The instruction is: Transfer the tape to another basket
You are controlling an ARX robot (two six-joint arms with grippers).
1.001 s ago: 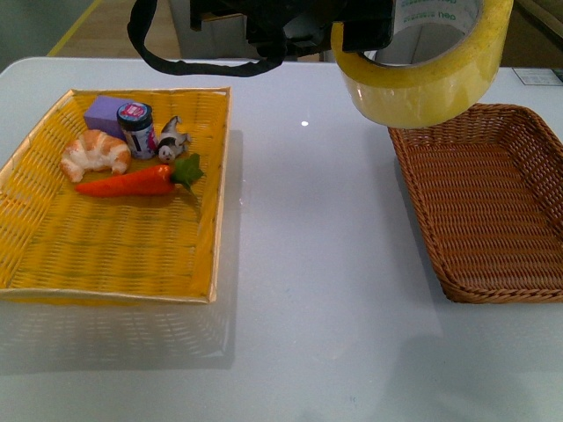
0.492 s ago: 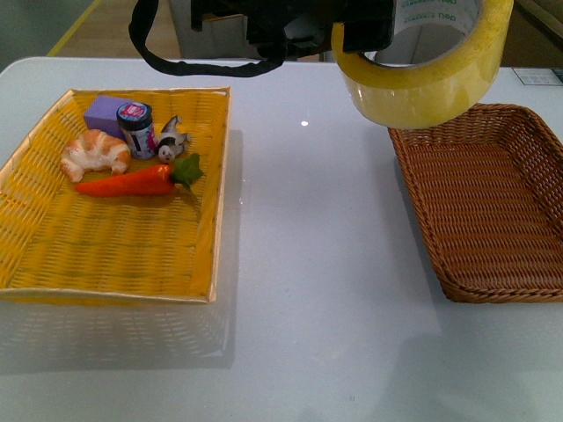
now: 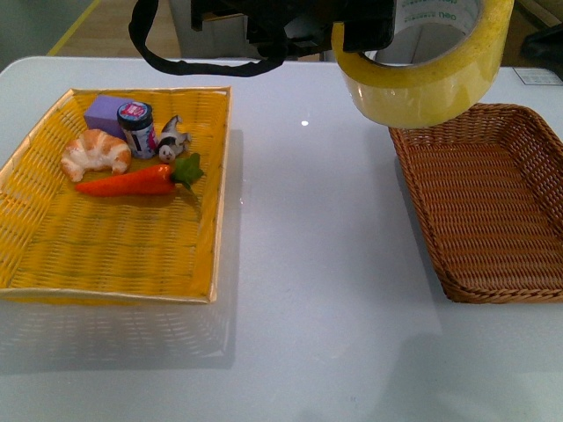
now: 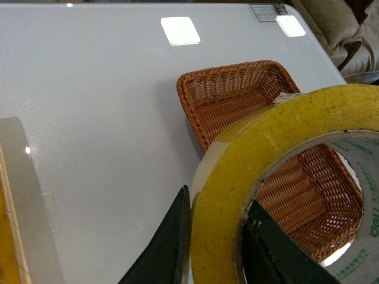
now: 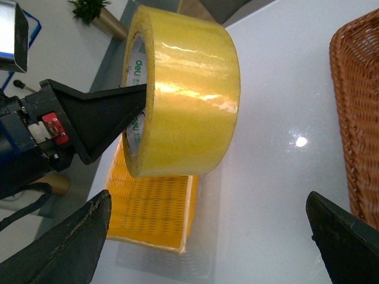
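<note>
The tape [image 3: 422, 83], a wide yellowish roll with a white core and green lettering, hangs high above the table at the top of the front view. My left gripper [image 3: 356, 35] is shut on its wall, one finger inside the core and one outside. In the left wrist view the fingers clamp the tape [image 4: 284, 118] at the left gripper [image 4: 216, 236], with the brown wicker basket [image 4: 231, 94] below and partly behind it. That basket [image 3: 413, 176] stands empty at the right. My right gripper [image 5: 208, 198] is open, looking at the tape [image 5: 189, 100].
A bright yellow woven basket [image 3: 114, 255] at the left holds a croissant [image 3: 95, 151], a carrot [image 3: 132, 182], a small jar [image 3: 136, 127], a purple block [image 3: 104, 110] and a small figure [image 3: 171, 141]. White tabletop [image 3: 308, 264] lies between the baskets.
The tape and my left gripper have held still. A dark shape has come into the front view's upper right edge.
</note>
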